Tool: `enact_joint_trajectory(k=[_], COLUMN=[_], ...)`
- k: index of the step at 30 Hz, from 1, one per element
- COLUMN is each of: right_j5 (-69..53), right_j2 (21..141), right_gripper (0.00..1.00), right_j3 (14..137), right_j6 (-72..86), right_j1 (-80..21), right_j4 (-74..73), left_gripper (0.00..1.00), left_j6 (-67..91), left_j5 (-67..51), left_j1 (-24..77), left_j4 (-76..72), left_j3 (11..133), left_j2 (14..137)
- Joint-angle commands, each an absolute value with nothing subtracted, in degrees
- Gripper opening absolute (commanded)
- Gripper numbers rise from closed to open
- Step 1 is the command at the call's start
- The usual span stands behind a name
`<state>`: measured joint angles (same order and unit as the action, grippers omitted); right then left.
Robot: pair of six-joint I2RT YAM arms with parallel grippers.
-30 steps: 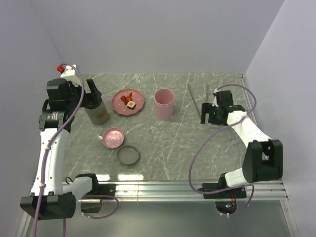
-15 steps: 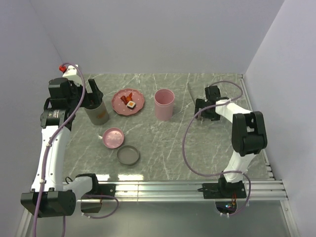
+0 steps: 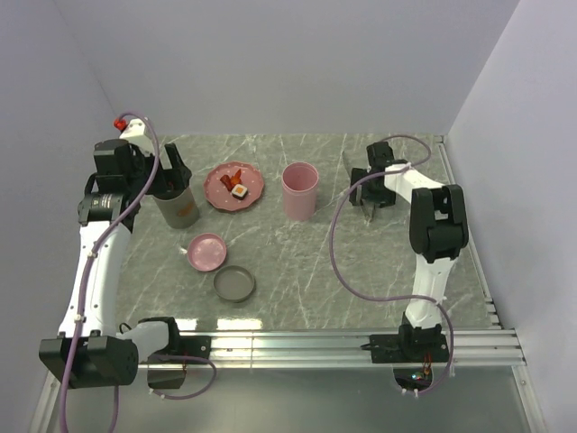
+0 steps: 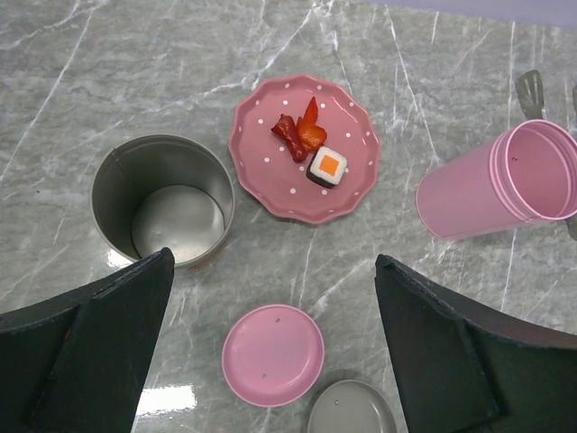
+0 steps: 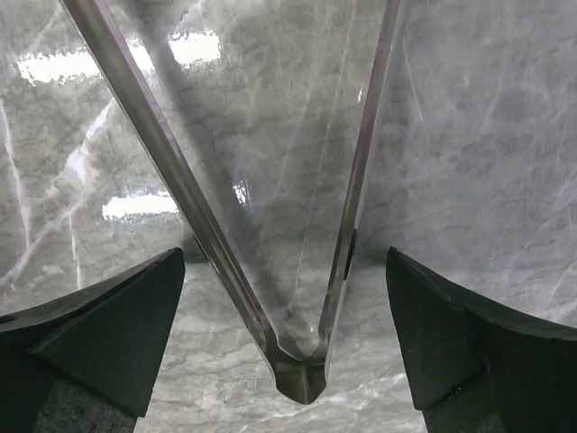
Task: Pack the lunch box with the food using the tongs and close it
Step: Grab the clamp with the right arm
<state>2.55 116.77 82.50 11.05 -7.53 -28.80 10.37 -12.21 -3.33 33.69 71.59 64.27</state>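
Tongs (image 5: 185,180) lie flat on the table (image 5: 478,126), far right, hinge end inside the right pincer (image 5: 285,262), which stands wide apart (nothing gripped). Risk: thin metal may slip out on closing. Left pincer (image 4: 275,257) likewise spread, empty.

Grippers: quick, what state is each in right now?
Left gripper: open, empty.
Right gripper: open, straddling the tongs, not yet closed on them.

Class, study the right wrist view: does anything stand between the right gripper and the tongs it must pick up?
Nothing visible does. The open right gripper hangs directly over the tongs, which lie on the table with their joined end between its fingers.
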Motion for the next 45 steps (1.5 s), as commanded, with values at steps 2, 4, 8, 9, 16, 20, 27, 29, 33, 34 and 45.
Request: enact_joint_trajectory(k=[2,4,8,9,16,20,27,29,33,34,45], right_j5=[2.46,1.85,0.79,0.36,-2.20,-2.37,-2.20,-1.85,-2.11,-2.20,1.32], right_j2=[119.00,120.75,123.66,124.01,128.14,130.34,133.33,133.33,134.20,134.30,136.23], right_gripper=[1.00,1.00,0.98,0.97,0.97,0.97,0.97,0.96,0.96,0.96,0.96], right_j3=[87.44,89.29,94.30,94.57,101.42,106.16,111.18,111.01,112.58,113.02,116.46], right_j6=[9.84,9.58,6.61,5.90,3.78,4.04,4.48,4.05,3.69,3.78,4.57], right_j1=[-7.82,-7.65,-7.12,-7.03,-6.07,-5.89,-5.80,-5.71,-5.54,-5.54,-5.62], right_j4=[-32.34,-34.18,-37.26,-37.18,-41.04,-42.01,-43.42,-42.98,-44.03,-44.38,-45.09], left_gripper=[0.99,0.99,1.00,0.99,0.99,0.99,0.99,0.99,0.99,0.99,0.99], left_j6=[10.90,10.90,10.81,10.81,10.90,10.72,10.72,10.81,10.72,10.81,10.63], left_j5=[-13.27,-13.27,-13.27,-13.27,-14.06,-13.97,-13.71,-13.62,-13.80,-13.80,-13.98], left_j1=[-3.34,-3.34,-3.34,-3.43,-3.34,-3.34,-3.34,-3.34,-3.25,-3.34,-3.34], left_j4=[32.34,32.52,32.34,32.26,32.43,32.43,32.43,32.34,32.34,32.43,33.22], left_j3=[72.16,72.16,72.07,72.07,71.63,71.46,71.28,71.10,71.02,71.19,71.98], left_j2=[64.69,65.04,64.95,65.13,65.57,65.39,65.48,65.57,65.65,65.65,65.21])
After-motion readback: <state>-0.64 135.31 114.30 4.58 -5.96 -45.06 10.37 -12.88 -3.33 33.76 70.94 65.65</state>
